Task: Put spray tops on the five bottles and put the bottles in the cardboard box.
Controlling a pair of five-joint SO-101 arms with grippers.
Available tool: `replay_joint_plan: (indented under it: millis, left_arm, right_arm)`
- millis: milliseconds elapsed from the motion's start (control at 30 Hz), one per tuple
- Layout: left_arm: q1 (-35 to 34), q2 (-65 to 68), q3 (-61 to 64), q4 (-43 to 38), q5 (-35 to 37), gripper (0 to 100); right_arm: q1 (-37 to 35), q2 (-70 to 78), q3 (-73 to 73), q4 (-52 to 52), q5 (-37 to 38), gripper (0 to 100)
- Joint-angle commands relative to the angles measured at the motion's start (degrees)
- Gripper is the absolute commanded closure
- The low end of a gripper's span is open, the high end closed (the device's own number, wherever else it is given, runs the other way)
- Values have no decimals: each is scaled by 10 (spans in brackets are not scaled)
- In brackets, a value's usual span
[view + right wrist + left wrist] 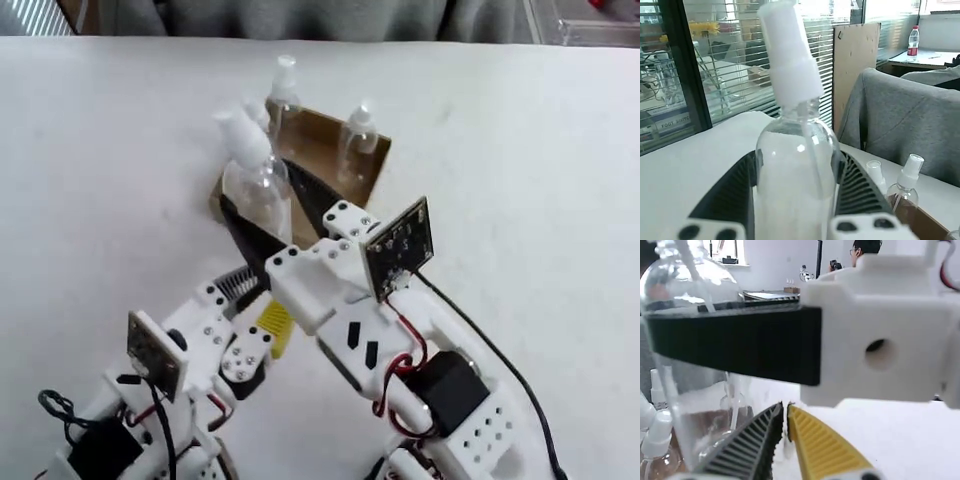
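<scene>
Lowering it straight and slowly looks wisest: the left gripper (785, 416) sits low, pinched closed on nothing, while the right gripper (262, 205) clamps the bottle (795, 160), clear with a white spray top, upright over the cardboard box (316, 145) near corner, close to capped bottles (358, 135) standing inside

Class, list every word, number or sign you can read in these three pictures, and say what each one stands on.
Spray bottle in the right claw: no label.
Window sign: 'FOOT SWITC…'.
Distant bottle's label: too small to read.
Camera board: markings too small to read.
</scene>
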Motion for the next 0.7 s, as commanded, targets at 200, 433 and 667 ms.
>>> replay_joint_plan:
  millis: [200, 433, 667]
  left_arm:
    - [-43, -1, -4, -16, -2, 980]
    - [-41, 0, 9, -23, -2, 980]
    - [-65, -1, -37, 66, -6, 980]
  right_arm:
    - [-7, -73, -6, 55, -6, 984]
    - [-4, -85, -4, 66, -6, 984]
    - [71, -49, -3, 21, -6, 984]
